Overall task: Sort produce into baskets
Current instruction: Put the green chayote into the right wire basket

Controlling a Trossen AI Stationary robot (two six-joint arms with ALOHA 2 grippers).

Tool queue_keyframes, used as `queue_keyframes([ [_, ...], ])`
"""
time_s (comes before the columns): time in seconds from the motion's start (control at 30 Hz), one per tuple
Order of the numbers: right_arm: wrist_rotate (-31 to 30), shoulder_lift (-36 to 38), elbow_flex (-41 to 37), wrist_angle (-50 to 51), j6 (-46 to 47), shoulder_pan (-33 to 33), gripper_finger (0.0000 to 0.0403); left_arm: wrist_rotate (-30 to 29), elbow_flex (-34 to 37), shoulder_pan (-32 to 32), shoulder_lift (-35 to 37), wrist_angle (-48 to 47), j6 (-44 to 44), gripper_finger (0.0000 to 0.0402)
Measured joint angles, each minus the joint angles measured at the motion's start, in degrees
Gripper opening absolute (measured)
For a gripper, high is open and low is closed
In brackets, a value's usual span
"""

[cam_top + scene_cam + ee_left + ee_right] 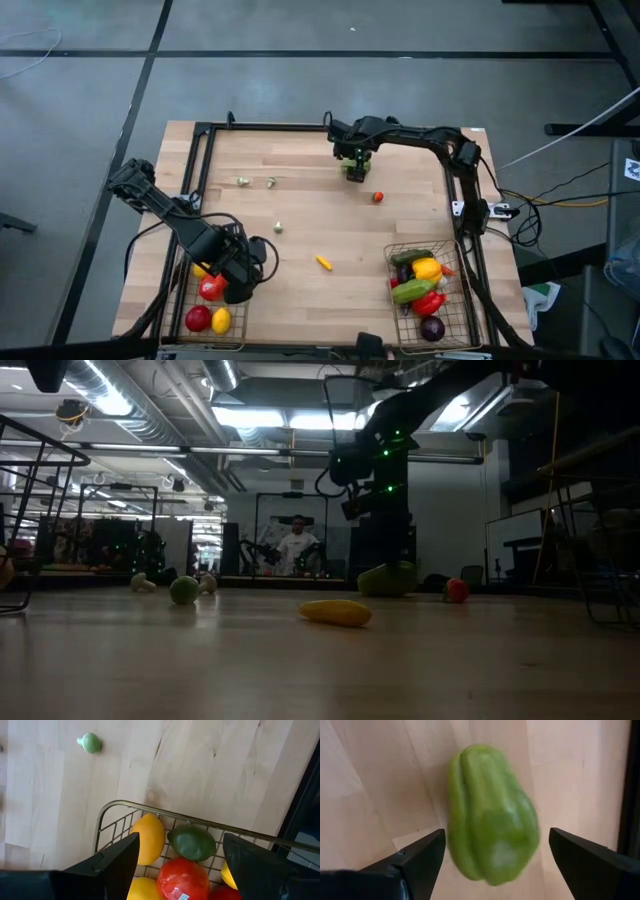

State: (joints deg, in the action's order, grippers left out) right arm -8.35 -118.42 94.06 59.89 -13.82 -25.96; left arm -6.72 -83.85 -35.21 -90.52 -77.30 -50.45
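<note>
A green pepper [490, 815] lies on its side on the wooden table, at the far middle [356, 176]. My right gripper [496, 837] hangs above it, pointing down. It is open, with one finger on either side of the pepper and clear of it. My left gripper [180, 840] is open over the far end of the left basket [200, 822], which holds a lemon [147, 840], a lime [192, 842] and a red tomato [182, 877]. The right basket [462, 320] at the near right holds several vegetables.
Loose on the table are a small red piece [378, 197], a yellow piece [323, 262], a small green piece [278, 227] and two pale mushrooms [242, 181] [270, 182]. A dark frame [200, 150] runs along the table's edges. A person [297, 545] stands far behind.
</note>
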Motion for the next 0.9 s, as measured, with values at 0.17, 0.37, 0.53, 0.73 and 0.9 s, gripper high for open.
queue_keyframes([
  [0.17, -0.4, -2.6, 0.0, 0.1, 0.0, 0.0, 0.0351, 0.0, 0.0, 0.1, 0.0, 0.1, 0.0, 0.028],
  [0.37, 0.0, -5.3, 0.0, 0.2, 0.1, 0.1, 0.0351, 0.0, 0.0, 0.1, 0.0, 0.2, 0.0, 0.028],
  [0.53, 0.0, -5.4, 0.0, 0.2, 0.3, 0.1, 0.035, 0.0, 0.0, 0.1, 0.0, 0.2, 0.7, 0.028],
  [0.73, 0.0, -5.3, 0.0, 0.4, 0.3, 0.1, 0.0314, 0.0, 0.0, 0.1, 0.0, 0.2, 1.0, 0.028],
  [0.9, 0.1, -5.3, 0.0, 0.3, 0.5, 0.1, 0.0282, 0.0, 0.0, 0.1, 0.0, 0.2, 1.0, 0.028],
])
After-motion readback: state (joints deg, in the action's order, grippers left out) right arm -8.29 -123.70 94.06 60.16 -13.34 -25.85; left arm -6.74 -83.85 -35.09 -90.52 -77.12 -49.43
